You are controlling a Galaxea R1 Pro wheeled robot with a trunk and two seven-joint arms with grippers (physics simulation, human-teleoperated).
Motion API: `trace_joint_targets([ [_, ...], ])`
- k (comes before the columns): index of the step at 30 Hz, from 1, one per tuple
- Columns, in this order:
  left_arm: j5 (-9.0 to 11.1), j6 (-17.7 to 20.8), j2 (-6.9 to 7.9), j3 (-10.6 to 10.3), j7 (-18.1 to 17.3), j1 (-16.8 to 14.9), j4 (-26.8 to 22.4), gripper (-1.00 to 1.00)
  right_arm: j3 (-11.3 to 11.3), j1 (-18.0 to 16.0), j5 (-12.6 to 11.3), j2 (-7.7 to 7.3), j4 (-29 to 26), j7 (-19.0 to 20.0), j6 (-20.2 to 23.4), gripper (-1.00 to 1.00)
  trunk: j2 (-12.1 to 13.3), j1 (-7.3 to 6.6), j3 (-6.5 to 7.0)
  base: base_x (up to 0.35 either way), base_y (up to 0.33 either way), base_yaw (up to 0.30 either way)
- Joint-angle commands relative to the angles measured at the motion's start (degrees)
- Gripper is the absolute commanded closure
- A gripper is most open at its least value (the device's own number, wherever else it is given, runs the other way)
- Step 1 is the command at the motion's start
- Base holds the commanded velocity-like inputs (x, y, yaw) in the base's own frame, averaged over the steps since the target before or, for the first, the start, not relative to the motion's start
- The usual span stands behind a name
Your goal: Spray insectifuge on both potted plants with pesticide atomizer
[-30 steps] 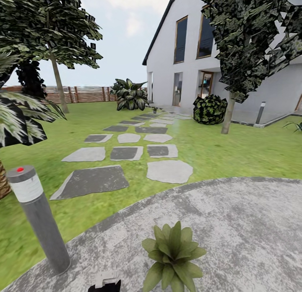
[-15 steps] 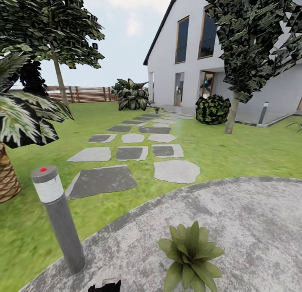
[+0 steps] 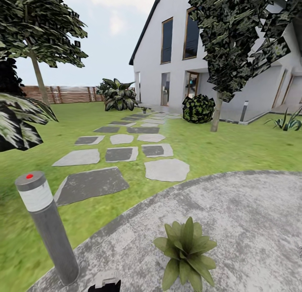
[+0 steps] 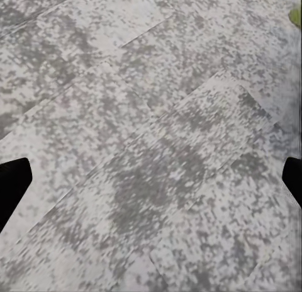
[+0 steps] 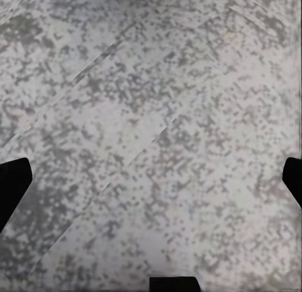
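One potted plant [image 3: 186,252], a low rosette of pointed green leaves, sits on the round grey gravel patio [image 3: 251,216] close in front of me. The pesticide atomizer is out of view. A tiny green plant [image 3: 144,109] stands far along the stepping stones, too small to identify. My left gripper [image 4: 151,185] hangs open over bare gravel, its dark fingertips [image 4: 12,185] wide apart. My right gripper [image 5: 151,185] is open too, above speckled gravel with nothing between its fingers [image 5: 14,179].
A grey bollard light [image 3: 46,225] stands at the patio's left edge. Stepping stones [image 3: 167,169] lead over the lawn toward the white house [image 3: 176,53]. Nearby are a striped-leaf palm [image 3: 19,120], a dark round bush [image 3: 198,108], a tree trunk [image 3: 216,111] and a slatted fence [image 3: 63,94].
The whole head view has shifted sideways, first right and then back left, so the camera has turned. Nothing in the garden has moved.
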Motion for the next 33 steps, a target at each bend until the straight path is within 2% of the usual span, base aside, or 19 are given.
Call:
trace_joint_targets([
  [1,0.55,-0.03,-0.01,-0.03,-0.02,-0.01,-0.02,-1.00,-0.06,-0.02,-0.04,0.01,0.00,0.03,-0.02,-1.00,-0.02,-0.01,-0.06,0.000,0.001,-0.264],
  [33,0.55,-0.02,-0.03,-0.03,-0.02,-0.01,-0.02,-1.00,-0.06,-0.02,-0.04,0.01,-0.02,0.03,-0.02,-1.00,-0.02,-0.01,-0.06,0.000,0.000,-0.265],
])
